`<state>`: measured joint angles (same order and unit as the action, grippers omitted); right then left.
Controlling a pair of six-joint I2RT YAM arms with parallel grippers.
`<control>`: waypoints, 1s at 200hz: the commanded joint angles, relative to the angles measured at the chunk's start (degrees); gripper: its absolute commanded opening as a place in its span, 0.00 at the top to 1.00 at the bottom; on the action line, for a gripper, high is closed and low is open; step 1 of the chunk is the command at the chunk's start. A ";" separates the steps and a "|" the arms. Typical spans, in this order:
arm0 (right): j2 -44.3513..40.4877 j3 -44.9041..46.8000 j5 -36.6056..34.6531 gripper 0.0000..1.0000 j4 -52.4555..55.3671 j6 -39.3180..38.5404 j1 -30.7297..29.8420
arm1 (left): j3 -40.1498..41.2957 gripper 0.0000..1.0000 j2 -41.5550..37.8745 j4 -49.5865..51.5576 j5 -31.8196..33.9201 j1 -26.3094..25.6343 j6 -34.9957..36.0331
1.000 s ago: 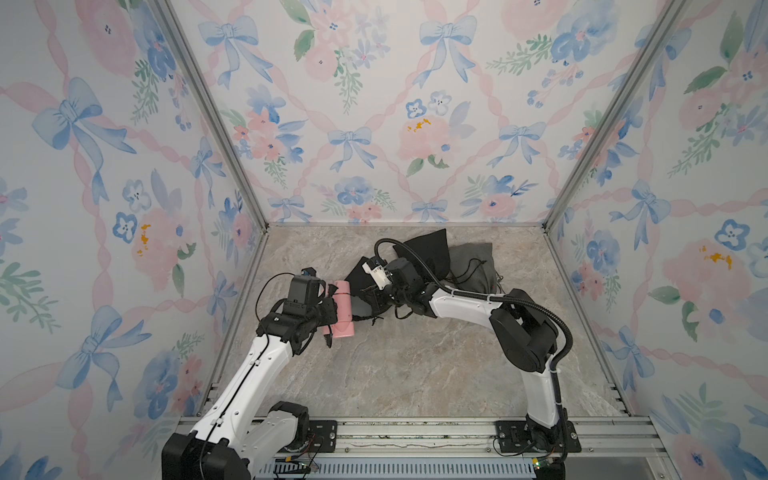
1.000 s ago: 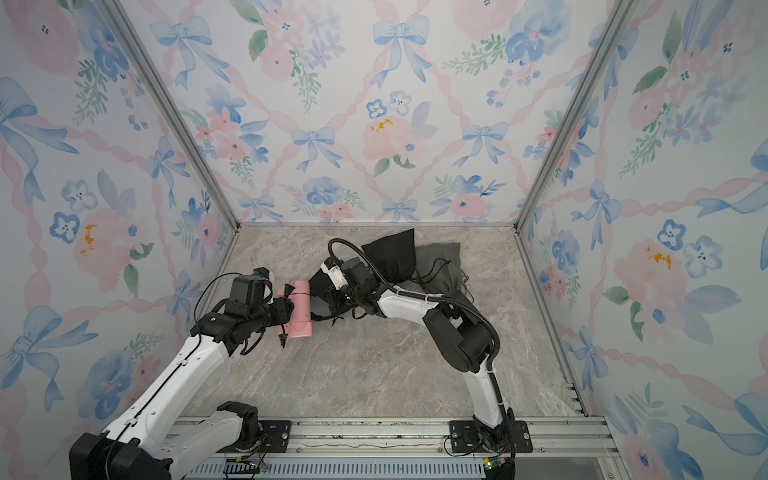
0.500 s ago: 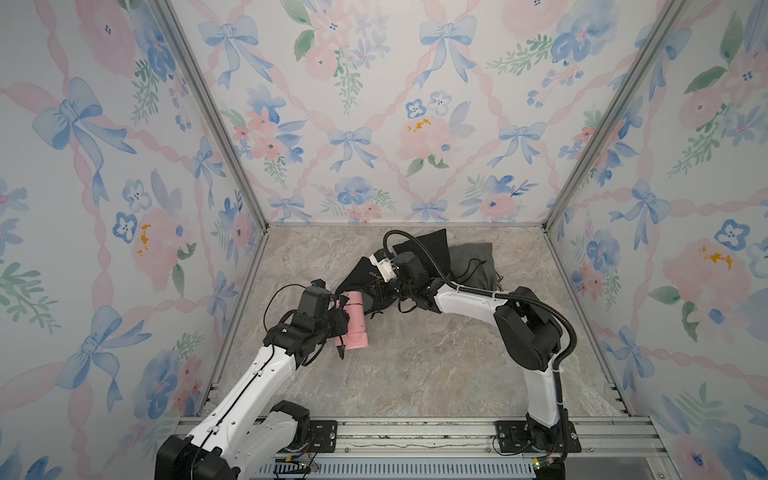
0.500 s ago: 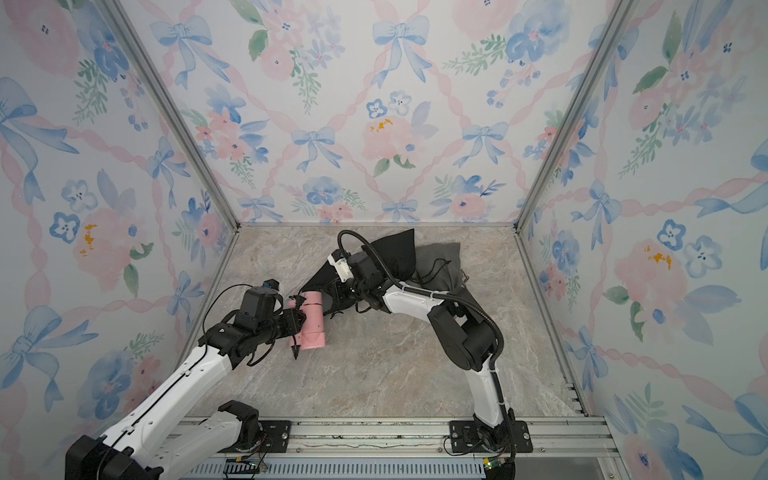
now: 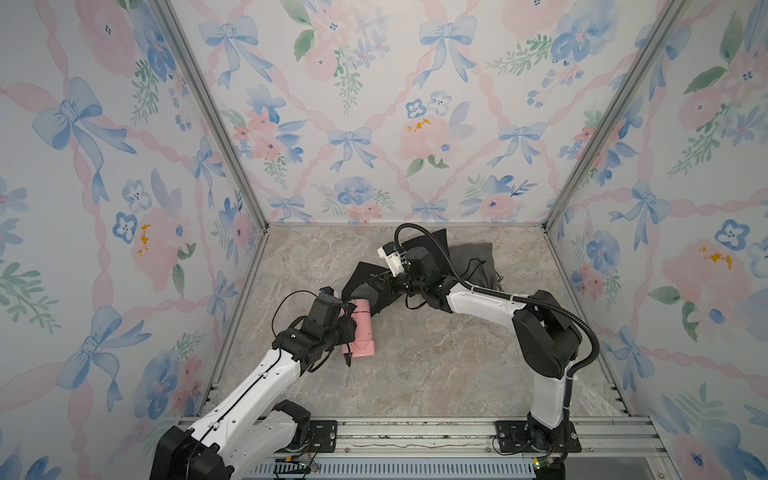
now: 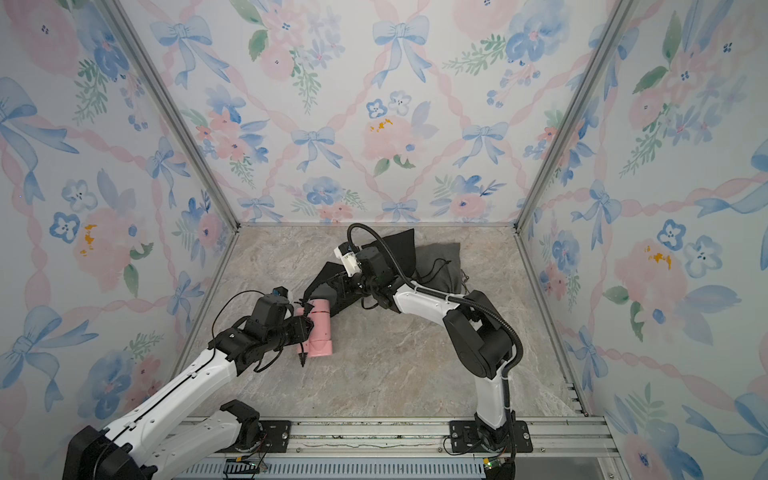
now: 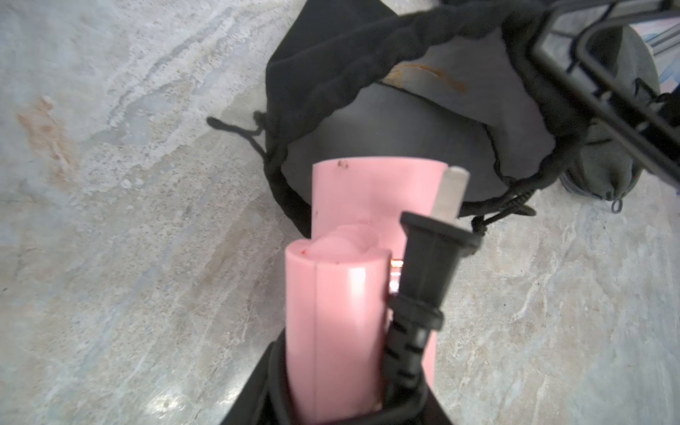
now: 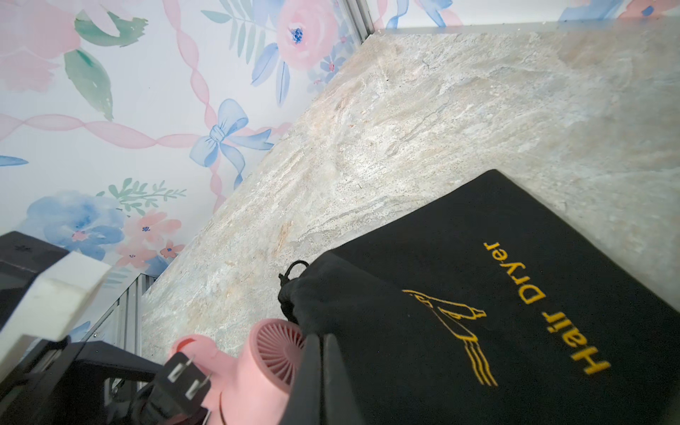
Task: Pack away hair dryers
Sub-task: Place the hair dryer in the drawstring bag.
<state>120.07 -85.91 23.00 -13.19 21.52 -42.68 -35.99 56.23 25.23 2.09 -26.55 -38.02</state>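
Observation:
My left gripper (image 5: 349, 332) (image 6: 304, 332) (image 7: 342, 404) is shut on a pink hair dryer (image 5: 361, 330) (image 6: 320, 332) (image 7: 368, 220) (image 8: 257, 368), gripping its handle together with the bundled black cord. The plug (image 7: 434, 250) (image 8: 182, 382) sticks up beside the handle. The barrel's far end sits at the open mouth of a black drawstring pouch (image 5: 361, 282) (image 6: 322, 276) (image 7: 331, 66) (image 8: 478, 294) marked "Hair Dryer". My right gripper (image 5: 376, 286) (image 6: 336, 286) (image 8: 320, 379) is shut on the pouch's rim and holds the mouth up and open.
Behind the right wrist lie another black pouch (image 5: 432, 245) (image 6: 399, 245) and a grey pouch (image 5: 473, 262) (image 6: 440, 262) (image 7: 607, 165), near the back wall. Their contents are hidden. Flowered walls enclose the marble floor (image 5: 415, 365) on three sides.
My left gripper has carried the pink dryer nearer and to the right, turning its barrel end to the pouch mouth. The right gripper has shifted slightly back with the rim.

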 commanded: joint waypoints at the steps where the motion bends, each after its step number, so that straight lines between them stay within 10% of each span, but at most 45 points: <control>1: -1.43 1.26 1.83 1.00 -2.63 0.77 0.59 | -1.93 0.86 1.96 -4.01 2.96 -2.13 0.31; 200: -5.94 5.80 7.29 1.00 -8.51 5.81 2.60 | -16.57 0.85 17.60 -2.56 -1.23 0.03 16.57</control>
<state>116.84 -81.25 28.58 -18.87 26.63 -40.66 -50.15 74.11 24.34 3.07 -27.86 -22.72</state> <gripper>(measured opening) 0.047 0.390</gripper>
